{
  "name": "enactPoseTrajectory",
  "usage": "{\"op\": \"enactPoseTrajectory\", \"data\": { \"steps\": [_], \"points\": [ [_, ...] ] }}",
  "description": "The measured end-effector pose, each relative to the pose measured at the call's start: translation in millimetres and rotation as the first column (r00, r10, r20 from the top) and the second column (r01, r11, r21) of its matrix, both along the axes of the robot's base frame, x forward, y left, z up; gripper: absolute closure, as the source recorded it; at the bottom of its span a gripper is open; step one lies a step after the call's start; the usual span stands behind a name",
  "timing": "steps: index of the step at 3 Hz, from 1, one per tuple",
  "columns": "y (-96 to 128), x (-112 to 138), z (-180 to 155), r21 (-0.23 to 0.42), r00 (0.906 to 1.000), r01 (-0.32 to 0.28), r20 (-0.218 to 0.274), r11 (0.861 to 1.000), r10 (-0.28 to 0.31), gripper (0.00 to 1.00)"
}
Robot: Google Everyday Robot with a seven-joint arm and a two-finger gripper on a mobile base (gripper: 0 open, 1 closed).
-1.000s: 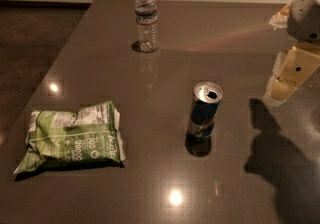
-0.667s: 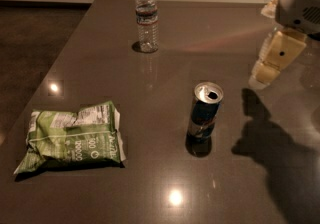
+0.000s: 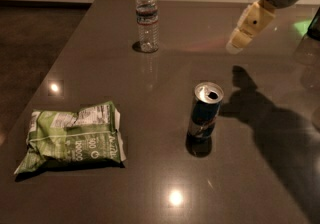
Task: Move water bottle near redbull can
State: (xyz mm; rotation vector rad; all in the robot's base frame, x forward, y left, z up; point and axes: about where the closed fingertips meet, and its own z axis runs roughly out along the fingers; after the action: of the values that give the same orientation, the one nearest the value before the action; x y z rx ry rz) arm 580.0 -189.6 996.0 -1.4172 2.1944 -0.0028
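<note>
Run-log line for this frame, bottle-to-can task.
phase: pre-grasp | gripper: aloft at right, apart from water bottle | water bottle: upright, far side | redbull can: upright, centre | snack bag: near left

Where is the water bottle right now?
In the camera view the water bottle stands upright near the table's far edge, left of centre, beyond the redbull can; the gripper hovers to its right, apart.

You have the clear, white-capped water bottle [image 3: 147,18] upright, well behind-left of the upright blue redbull can [image 3: 205,112], with the gripper [image 3: 237,42] hovering behind-right of that can.
</note>
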Motion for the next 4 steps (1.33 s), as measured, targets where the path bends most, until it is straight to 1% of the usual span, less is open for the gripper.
{"op": "enactPoseTrajectory", "data": {
  "steps": [1,2,3,4],
  "points": [
    [8.3,41.0,0.1,0.061,0.998,0.055,0.028,0.997,-0.057,0.0],
    [32.0,85.0,-5.9,0.145,0.9921,0.101,0.059,0.984,-0.111,0.0],
    [61.1,105.8,-17.6,0.195,0.9894,0.097,0.088,0.976,-0.116,0.0],
    [99.5,115.8,-25.7,0.241,0.9849,0.082,0.129,0.967,-0.115,0.0]
  ]
}}
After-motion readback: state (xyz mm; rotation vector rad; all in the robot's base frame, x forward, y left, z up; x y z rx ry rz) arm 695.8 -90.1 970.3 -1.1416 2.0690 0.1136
